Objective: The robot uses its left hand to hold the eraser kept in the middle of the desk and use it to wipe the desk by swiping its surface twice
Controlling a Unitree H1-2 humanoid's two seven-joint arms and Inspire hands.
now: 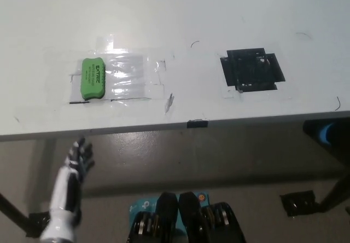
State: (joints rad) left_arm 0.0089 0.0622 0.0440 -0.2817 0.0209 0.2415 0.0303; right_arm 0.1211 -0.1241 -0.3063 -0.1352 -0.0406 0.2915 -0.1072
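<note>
A green eraser (93, 78) with dark lettering lies flat on the white desk (180, 13), at the left end of a patch of clear tape. My white left hand (80, 157) is held in front of the desk's front edge, higher than the desk top, nearer than and a little left of the eraser, fingers spread and holding nothing. It does not touch the desk. My black right hand is out of sight.
A black tape square (252, 69) is stuck to the desk right of centre. Clear tape (131, 77) covers the area beside the eraser. A small black tape piece (197, 123) marks the front edge. Dark objects (298, 203) lie on the floor at right.
</note>
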